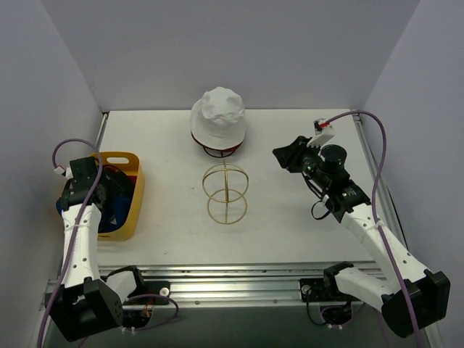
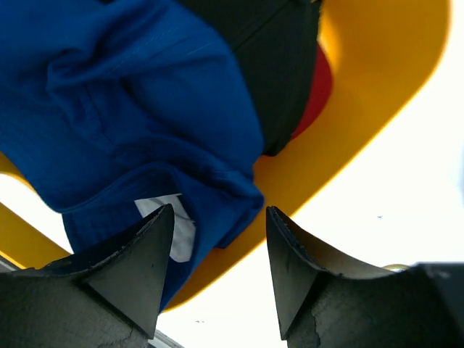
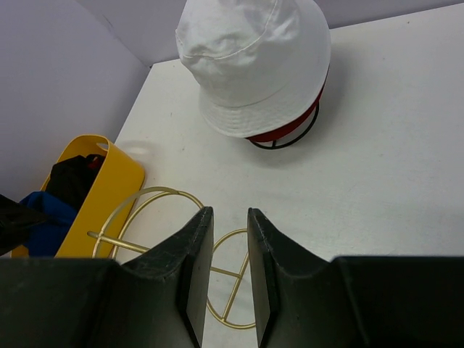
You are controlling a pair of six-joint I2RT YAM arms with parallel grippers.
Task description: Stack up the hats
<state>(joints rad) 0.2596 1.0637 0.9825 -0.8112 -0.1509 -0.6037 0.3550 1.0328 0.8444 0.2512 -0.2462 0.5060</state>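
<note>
**Two hats stacked, two left in the tub**

Top external: Ahead and to the left of the right fingers (image 1: 284, 156), the white bucket hat (image 1: 217, 116) sits over the dark red bucket hat (image 1: 233, 149). Only the red brim shows, and both are carried on a black wire frame (image 1: 217, 153). Nearer, also to those fingers' left, a gold wire frame (image 1: 225, 193) stands bare. The left fingers (image 1: 110, 199) reach down into the yellow tub (image 1: 134, 206), among dark cloth that is hard to sort from here.

Left wrist: The left fingers are spread with nothing between them, but closing. The blue hat (image 2: 130, 94) lies crumpled just past their tips, and one tip overlaps its white label. Beyond it is the baseball cap (image 2: 275, 72), dark with a red patch showing. Both are inside the tub.

Right wrist: The right fingers stand nearly together with a narrow slit between them, and they grasp nothing. The white hat is well ahead of them and the gold frame is just below.

By my reading the task is about half done, because the blue hat and the cap have yet to join the pile.

The desk (image 1: 290, 217) is plain matt white. Pale grey walls close it in on three sides, and a metal rail runs along the near edge.
</note>
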